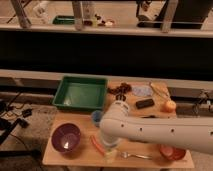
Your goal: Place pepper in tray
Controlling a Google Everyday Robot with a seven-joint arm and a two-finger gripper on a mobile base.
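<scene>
One slim orange-red pepper (96,144) lies lower centre, so we hold our gripper (109,151) open just beside it, the rectangular green plastic tray (80,94) upper left.

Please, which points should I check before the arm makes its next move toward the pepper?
1. Pepper lies on the table, partly behind the arm: ok.
2. Gripper is low, just right of the pepper: ok.
3. Jaws open, nothing held: ok.
4. Jaws centred over the pepper: cannot tell.
5. Tray has free room: ok.
6. Blue cup stands between pepper and tray, may block: not ok.
</scene>
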